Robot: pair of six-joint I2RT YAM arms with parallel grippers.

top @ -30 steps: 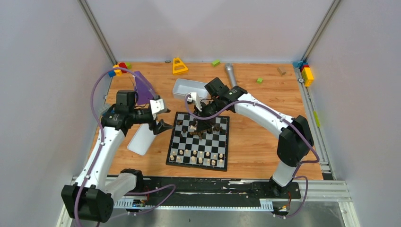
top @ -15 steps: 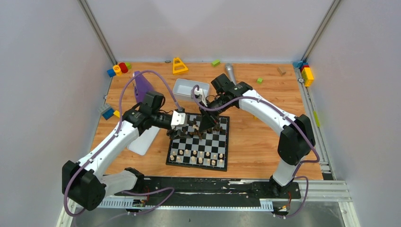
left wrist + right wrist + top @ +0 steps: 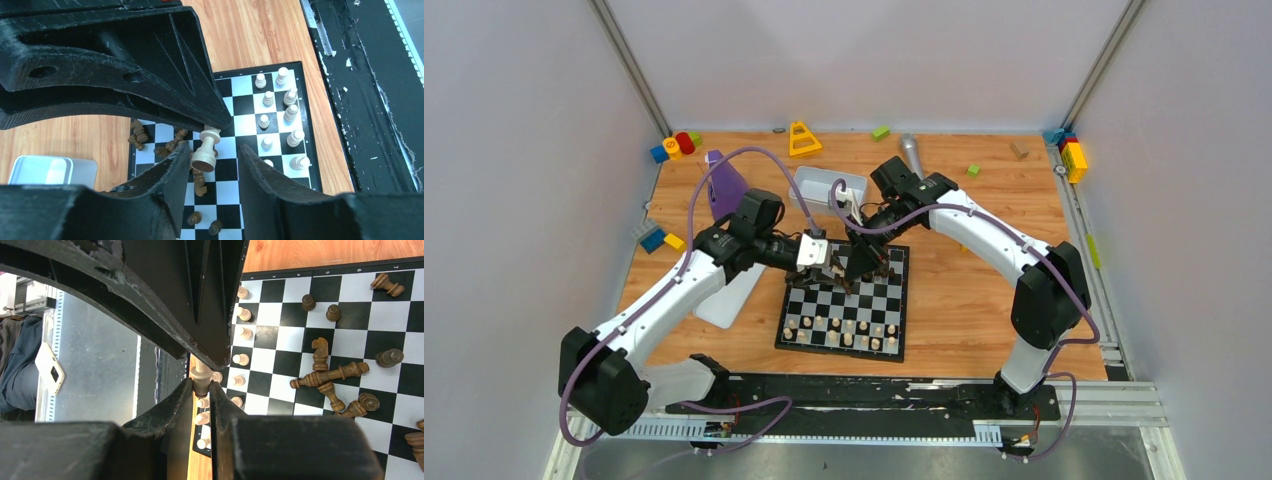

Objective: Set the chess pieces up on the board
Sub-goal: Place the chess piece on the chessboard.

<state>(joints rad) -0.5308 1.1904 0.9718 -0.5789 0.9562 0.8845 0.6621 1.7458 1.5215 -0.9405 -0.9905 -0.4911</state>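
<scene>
The board (image 3: 865, 299) lies in the middle of the table. Pale chess pieces (image 3: 845, 331) stand in rows on its near side, and dark ones (image 3: 327, 375) lie tumbled on its far half. My right gripper (image 3: 201, 383) is shut on the head of a pale piece (image 3: 204, 158), holding it tilted above the board. My left gripper (image 3: 214, 147) is open with a finger on either side of that piece's base. One finger (image 3: 176, 167) is close against the base and the other stands apart. In the top view both grippers meet over the board's far left part (image 3: 839, 260).
A white tray (image 3: 816, 188) stands just beyond the board, and a white lid (image 3: 724, 296) lies to its left under the left arm. A purple object (image 3: 722, 186), a yellow triangle (image 3: 803, 139), a grey cylinder (image 3: 911, 156) and coloured blocks (image 3: 1072, 156) sit along the back and sides.
The left arm has swung right from beside the board to over it. Its jaws have narrowed around the pale piece held by the right gripper, which has barely moved.
</scene>
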